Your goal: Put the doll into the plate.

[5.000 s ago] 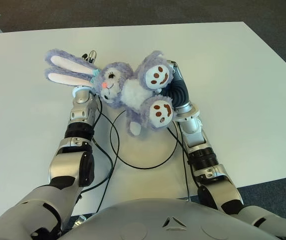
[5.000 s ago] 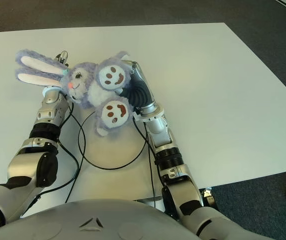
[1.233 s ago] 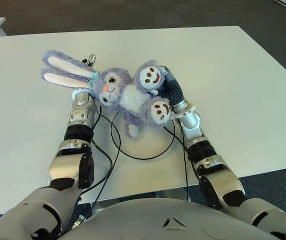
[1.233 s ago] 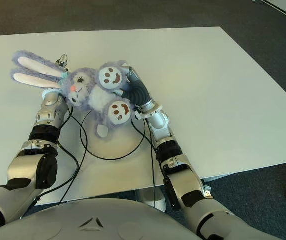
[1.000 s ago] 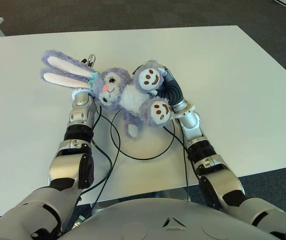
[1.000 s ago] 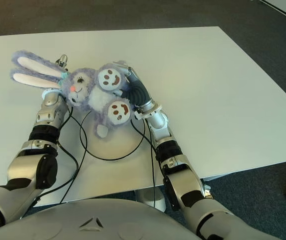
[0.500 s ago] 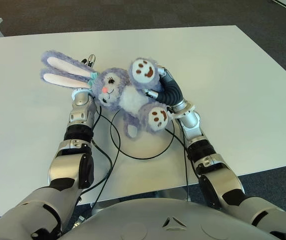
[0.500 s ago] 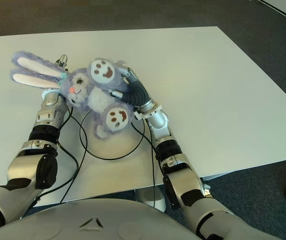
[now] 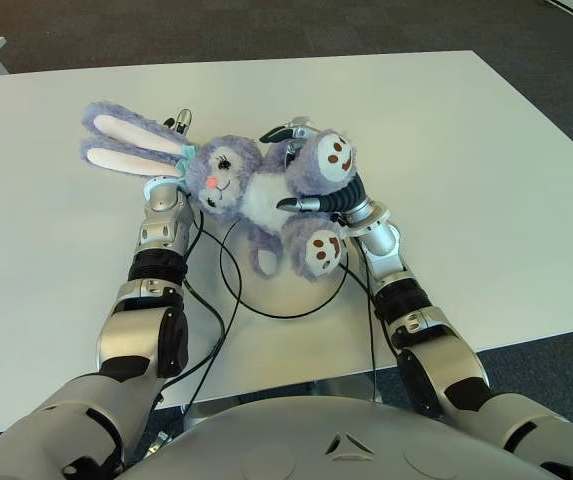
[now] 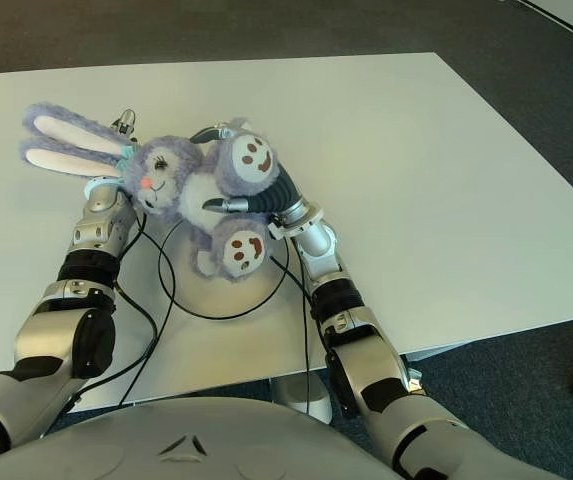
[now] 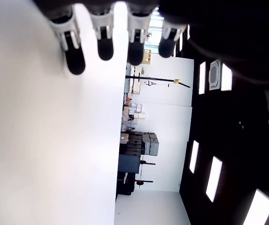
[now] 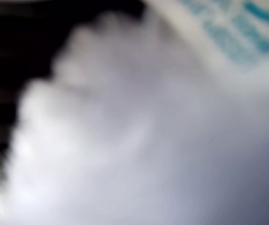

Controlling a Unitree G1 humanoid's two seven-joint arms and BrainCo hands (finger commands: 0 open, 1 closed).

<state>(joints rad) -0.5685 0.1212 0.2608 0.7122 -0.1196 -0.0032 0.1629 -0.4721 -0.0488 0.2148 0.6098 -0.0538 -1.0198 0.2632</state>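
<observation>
Doll [image 9: 251,190] lies on bench [image 9: 466,150], its upper foot swung rightward since half a second ago. Right hand [image 9: 311,180] has opened around its leg. Left hand [image 9: 171,150], under the head, fingers extended, empty.

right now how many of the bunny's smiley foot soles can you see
2. One sole faces up over the right hand, whose opened fingers stand on either side of that leg of the doll. The other sole lies nearer the robot, beside that wrist.

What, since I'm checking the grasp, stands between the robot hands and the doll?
Nothing visible does. The right robot hand has its fingers half open around the doll at one leg, touching it. The left robot hand shows by the doll's head, holding nothing. No plate is in view.
</observation>
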